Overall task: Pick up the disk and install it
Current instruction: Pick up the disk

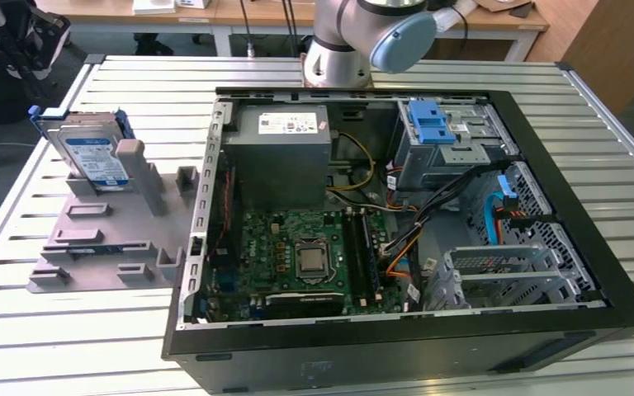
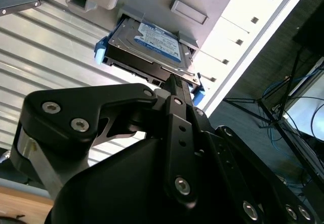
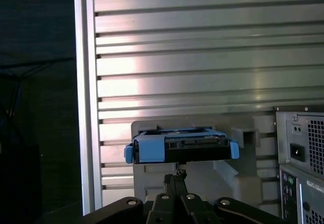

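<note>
Slatted metal table (image 1: 130,74) carries the open computer case (image 1: 405,338); at its ten o'clock the disk (image 1: 92,153) stands propped in the grey stand (image 1: 108,239). My tool (image 3: 174,175) hangs near it, closed on nothing. For a good grasp, I'd open wide and centre across the blue rails (image 3: 149,149).

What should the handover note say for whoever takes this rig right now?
Gripper: shut, empty, aimed at the disk, clear of it.
Disk: standing on edge in the grey stand, on the exterior view's left of the open case.
Done: nothing that shows; the disk is not yet picked up.
Left: the pick-up and the install.
</note>
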Robot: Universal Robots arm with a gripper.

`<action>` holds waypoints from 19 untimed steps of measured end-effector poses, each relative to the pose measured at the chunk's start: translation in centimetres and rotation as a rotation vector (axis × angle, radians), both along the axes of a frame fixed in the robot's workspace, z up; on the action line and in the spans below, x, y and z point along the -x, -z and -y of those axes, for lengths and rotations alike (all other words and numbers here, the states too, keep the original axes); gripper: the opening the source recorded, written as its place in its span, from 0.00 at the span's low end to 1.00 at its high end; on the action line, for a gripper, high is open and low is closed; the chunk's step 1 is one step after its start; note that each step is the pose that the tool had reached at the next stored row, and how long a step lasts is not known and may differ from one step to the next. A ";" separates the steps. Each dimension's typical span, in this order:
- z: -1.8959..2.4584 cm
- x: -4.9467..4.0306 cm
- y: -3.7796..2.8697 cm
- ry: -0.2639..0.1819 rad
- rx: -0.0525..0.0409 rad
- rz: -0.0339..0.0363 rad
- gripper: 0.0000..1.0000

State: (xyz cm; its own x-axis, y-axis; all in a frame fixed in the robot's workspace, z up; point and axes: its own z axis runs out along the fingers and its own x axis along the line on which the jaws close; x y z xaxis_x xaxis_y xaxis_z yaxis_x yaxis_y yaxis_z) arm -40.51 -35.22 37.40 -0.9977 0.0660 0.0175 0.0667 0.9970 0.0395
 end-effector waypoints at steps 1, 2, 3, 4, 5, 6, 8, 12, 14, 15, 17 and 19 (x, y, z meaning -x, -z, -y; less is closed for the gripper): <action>0.00 0.00 0.00 -0.005 0.0000 0.0002 0.11; 0.00 0.00 0.01 -0.012 0.0000 0.0003 0.11; 0.00 0.00 0.01 -0.020 0.0000 0.0007 0.11; 0.00 0.00 0.02 -0.031 0.0001 0.0011 0.11; 0.00 0.00 0.03 -0.046 0.0001 0.0016 0.11; 0.00 0.00 0.04 -0.061 0.0000 0.0020 0.11; 0.00 0.00 0.07 -0.091 0.0000 0.0031 0.11; 0.00 0.00 0.14 -0.156 0.0000 0.0042 0.11; 0.00 0.00 0.17 -0.187 -0.0001 0.0045 0.11; 0.00 0.00 0.18 -0.203 -0.0001 0.0046 0.11; 0.00 0.00 0.20 -0.234 -0.0002 0.0047 0.11; 0.00 0.00 0.23 -0.264 -0.0002 0.0050 0.11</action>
State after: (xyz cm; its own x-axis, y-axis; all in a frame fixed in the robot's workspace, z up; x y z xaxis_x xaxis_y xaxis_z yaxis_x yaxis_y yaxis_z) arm -40.51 -35.22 37.17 -0.9804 -0.1967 0.0125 -0.1961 0.9798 0.0394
